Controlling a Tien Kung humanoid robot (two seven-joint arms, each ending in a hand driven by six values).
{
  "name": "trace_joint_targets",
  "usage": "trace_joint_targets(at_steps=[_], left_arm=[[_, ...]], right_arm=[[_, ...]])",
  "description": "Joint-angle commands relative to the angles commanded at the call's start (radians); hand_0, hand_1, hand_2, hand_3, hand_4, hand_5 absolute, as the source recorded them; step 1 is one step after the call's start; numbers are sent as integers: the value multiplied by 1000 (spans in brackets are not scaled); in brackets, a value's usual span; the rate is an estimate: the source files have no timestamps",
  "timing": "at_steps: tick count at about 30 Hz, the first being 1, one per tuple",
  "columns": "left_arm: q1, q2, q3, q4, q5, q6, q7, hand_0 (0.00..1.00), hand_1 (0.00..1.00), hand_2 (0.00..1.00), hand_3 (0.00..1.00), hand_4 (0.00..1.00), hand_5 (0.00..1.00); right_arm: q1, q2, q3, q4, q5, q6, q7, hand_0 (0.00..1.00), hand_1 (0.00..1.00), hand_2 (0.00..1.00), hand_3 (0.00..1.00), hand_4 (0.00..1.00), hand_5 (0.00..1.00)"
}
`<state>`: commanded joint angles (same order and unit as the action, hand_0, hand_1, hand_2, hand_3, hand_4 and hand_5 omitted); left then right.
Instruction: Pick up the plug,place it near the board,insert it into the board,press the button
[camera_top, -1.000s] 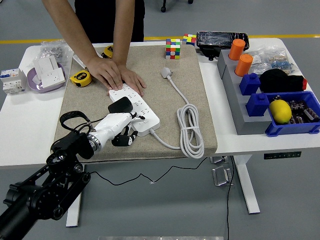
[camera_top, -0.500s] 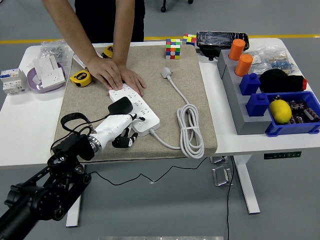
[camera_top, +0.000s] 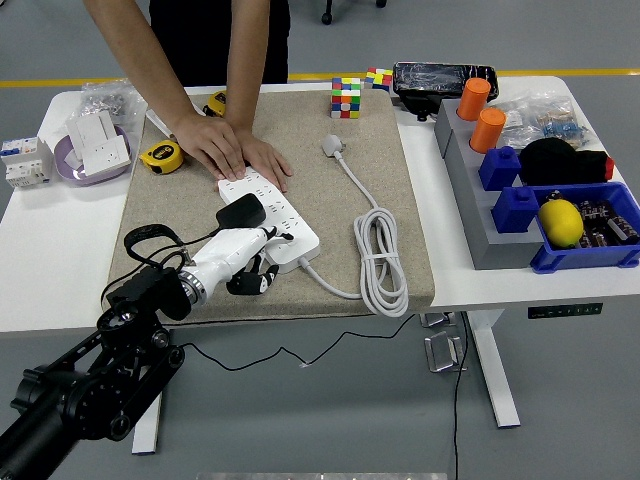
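Note:
A white power strip (camera_top: 285, 222) lies at an angle on the beige mat (camera_top: 380, 120). A black plug (camera_top: 240, 211) sits in the strip near its near end, and its black cable loops off to the left. My left hand (camera_top: 248, 262), white with dark fingertips, is at the strip's near end. Its fingers are curled down beside the strip's edge and hold nothing, and one finger lies on top of the strip. A person's two hands (camera_top: 232, 150) press flat on the strip's far end.
The strip's white cable (camera_top: 382, 262) lies coiled on the mat's right side and ends in a white plug (camera_top: 332, 146). Yellow tape measure (camera_top: 159, 156), purple bowl (camera_top: 92, 152) and Rubik's cube (camera_top: 346, 97) stand around. Grey and blue bins (camera_top: 510, 215) hold a lemon at right.
My left hand has stayed at the strip's near end. The person's hands and the plug have stayed in place.

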<state>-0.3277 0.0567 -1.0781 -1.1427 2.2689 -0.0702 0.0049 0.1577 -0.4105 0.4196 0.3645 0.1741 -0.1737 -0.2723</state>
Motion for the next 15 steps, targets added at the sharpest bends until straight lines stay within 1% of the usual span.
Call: trace_joint_targets(at_steps=[5,15], left_arm=[[0,-1,0,8,0,-2,1,187,45,162,816,506,2],[-4,6,14,14,0,-19,3,186,45,162,815,506,2]], right_arm=[[1,0,2,0,-1,0,1,805,765,752,779,998,998],[3,1,4,-1,2,0,1,805,765,752,779,998,998]])
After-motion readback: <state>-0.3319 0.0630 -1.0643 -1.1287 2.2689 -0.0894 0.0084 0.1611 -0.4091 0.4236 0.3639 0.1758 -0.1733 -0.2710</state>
